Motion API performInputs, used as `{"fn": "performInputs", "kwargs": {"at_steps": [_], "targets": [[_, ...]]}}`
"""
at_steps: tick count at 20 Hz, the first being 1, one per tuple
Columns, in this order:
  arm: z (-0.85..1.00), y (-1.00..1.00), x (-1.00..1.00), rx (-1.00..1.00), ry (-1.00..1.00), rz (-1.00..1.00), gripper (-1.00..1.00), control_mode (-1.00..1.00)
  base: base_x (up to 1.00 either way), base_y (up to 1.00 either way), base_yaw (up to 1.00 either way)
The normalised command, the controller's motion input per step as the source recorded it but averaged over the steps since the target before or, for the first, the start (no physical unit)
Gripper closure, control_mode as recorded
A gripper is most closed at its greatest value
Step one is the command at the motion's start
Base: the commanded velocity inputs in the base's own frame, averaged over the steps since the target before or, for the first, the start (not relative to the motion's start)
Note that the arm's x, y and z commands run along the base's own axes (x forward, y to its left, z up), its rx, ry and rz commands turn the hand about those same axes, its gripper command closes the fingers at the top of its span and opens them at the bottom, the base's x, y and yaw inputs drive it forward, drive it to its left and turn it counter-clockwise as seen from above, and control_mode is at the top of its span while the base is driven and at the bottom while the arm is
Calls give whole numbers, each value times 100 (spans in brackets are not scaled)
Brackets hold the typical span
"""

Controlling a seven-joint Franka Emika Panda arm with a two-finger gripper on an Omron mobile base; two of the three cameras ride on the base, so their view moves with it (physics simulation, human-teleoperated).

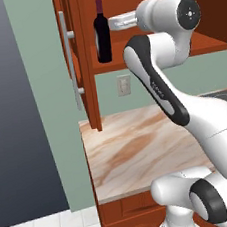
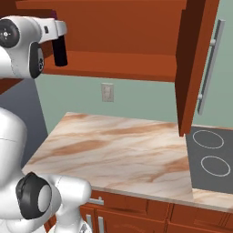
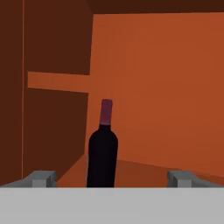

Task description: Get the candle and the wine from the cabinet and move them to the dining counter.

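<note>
1. Left base view: wine [image 1: 101, 34] stands upright on the cabinet [image 1: 85, 58] floor, near its open left door; arm reaches in from 3 o'clock.
2. Right base view: bottle at 10 o'clock, partly behind the arm.
3. Hand view: gripper [image 3: 112, 178] jaws spread wide, holding nothing; wine centred between the fingertips [image 3: 41, 178], farther in.

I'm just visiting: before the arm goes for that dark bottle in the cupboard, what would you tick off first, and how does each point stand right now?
1. Cabinet door open: ok.
2. Wine standing upright on the cabinet floor: ok.
3. Gripper open wide enough for the bottle: ok, the fingertips sit well apart.
4. Bottle centred between the fingertips in the hand view: ok, only slightly left of middle.
5. Fingers already around the bottle: not ok, it stands ahead of them.
6. Where the candle is: cannot tell.
</note>
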Motion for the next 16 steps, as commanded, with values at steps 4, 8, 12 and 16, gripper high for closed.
{"fn": "performInputs", "kwargs": {"at_steps": [4,8,12,16], "targets": [[-5,0,14,0,-14,4,-100,-100,0,0,0],[0,0,14,1,-14,3,-100,-100,0,0,0],[0,3,32,3,-2,0,-100,-100,0,0,0],[0,-2,27,5,0,3,-100,-100,0,0,0]]}}
